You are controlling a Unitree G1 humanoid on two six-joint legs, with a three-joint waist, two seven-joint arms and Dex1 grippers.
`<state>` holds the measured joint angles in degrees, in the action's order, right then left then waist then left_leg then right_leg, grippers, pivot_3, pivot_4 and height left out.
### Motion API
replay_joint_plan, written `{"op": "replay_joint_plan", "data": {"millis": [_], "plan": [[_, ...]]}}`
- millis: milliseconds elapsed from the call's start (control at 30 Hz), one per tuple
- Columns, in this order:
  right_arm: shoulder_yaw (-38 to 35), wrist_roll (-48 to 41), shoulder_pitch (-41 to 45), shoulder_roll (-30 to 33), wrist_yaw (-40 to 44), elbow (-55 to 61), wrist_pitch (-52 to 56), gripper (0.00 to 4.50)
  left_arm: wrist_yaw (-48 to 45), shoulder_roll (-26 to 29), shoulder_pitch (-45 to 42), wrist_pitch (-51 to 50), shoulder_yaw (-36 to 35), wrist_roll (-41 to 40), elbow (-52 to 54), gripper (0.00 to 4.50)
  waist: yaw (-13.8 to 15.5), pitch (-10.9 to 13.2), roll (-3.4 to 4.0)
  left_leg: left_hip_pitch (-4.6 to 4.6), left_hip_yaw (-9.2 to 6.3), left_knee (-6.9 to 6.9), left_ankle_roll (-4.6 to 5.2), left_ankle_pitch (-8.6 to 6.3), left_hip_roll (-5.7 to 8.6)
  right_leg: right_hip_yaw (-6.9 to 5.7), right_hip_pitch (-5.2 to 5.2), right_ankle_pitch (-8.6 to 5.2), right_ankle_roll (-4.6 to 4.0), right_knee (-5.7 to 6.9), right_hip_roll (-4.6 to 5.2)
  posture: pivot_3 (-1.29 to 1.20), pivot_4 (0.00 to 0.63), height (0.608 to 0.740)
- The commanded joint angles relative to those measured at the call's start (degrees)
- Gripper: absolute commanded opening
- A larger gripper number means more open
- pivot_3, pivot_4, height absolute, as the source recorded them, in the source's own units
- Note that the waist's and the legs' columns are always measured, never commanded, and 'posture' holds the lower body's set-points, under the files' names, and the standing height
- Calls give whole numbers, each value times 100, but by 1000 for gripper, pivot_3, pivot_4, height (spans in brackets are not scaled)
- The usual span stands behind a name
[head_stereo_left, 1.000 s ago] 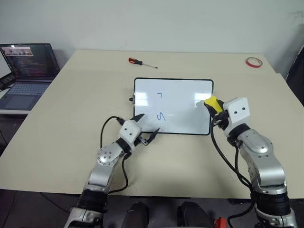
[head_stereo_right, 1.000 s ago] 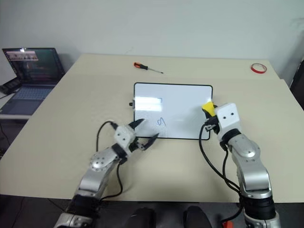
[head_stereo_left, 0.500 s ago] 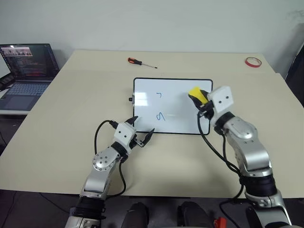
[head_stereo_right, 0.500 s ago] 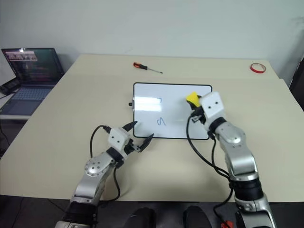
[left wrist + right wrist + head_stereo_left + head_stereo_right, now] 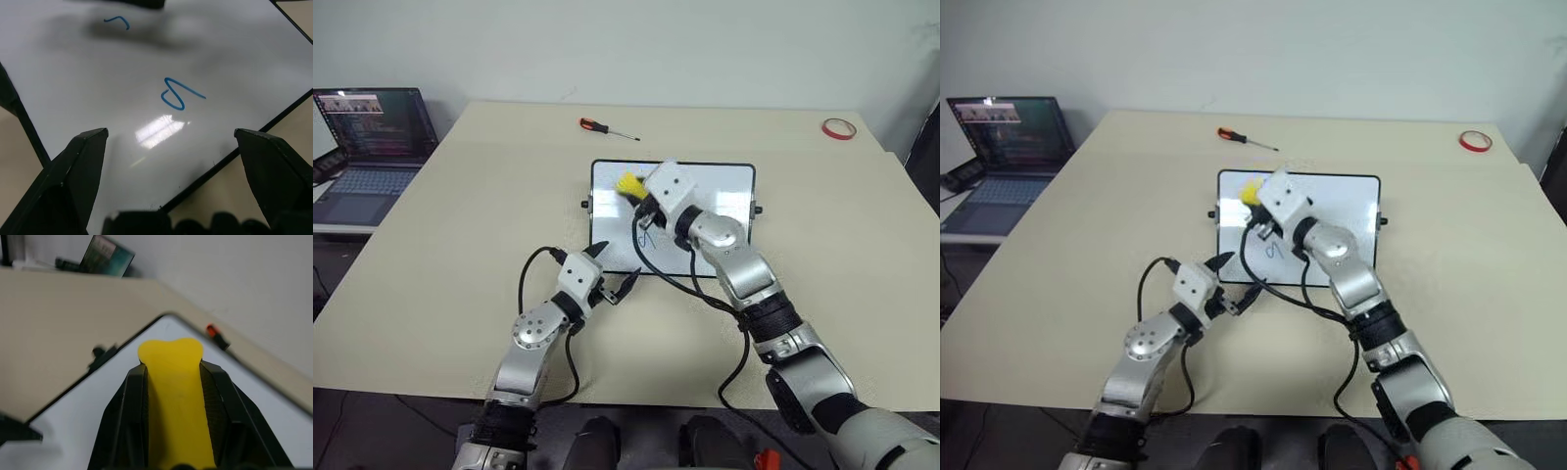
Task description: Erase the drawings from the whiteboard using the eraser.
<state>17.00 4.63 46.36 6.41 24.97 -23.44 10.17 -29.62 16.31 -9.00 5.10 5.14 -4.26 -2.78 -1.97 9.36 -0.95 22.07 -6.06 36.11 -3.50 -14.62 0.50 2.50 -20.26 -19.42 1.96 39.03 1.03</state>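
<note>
A laptop (image 5: 367,137) sits off the left edge of my worktop (image 5: 440,245). My left fingers (image 5: 612,279) are spread wide and empty at the near left edge of the whiteboard (image 5: 724,191), framing two blue drawings (image 5: 178,94). My right fingers (image 5: 634,192) pinch the yellow eraser (image 5: 628,183) over the board's far left corner. A screwdriver (image 5: 605,128) lies beyond, with red tape (image 5: 836,128) far right.

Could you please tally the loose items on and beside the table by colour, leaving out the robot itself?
Yellow: 1, the eraser
White: 1, the whiteboard
Red: 2, the tape ring and the red-handled screwdriver
Dark: 1, the laptop
Total: 5
</note>
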Motion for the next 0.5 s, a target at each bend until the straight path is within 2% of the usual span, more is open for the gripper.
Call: {"op": "replay_joint_plan", "data": {"millis": [33,233,500], "plan": [[-71,170,371,54,-34,-493,-210,1164,56,-6,0,-22,-41,-44,348,4500,0,1,4,0,0,0,0,0,0,1,-2,0,0,3,0,0,150,740],[-256,384,610,223,-517,-1035,-362,1164,145,-24,57,-90,-43,-21,478,4500,18,0,5,-17,-2,3,-1,2,-1,0,10,2,-2,18,-1,0,150,740],[-340,566,636,439,-913,-1015,-273,1164,125,-37,-44,-42,10,-34,382,4500,42,-1,3,-16,-5,7,-2,3,2,-2,12,2,-2,21,1,0,150,740]]}}
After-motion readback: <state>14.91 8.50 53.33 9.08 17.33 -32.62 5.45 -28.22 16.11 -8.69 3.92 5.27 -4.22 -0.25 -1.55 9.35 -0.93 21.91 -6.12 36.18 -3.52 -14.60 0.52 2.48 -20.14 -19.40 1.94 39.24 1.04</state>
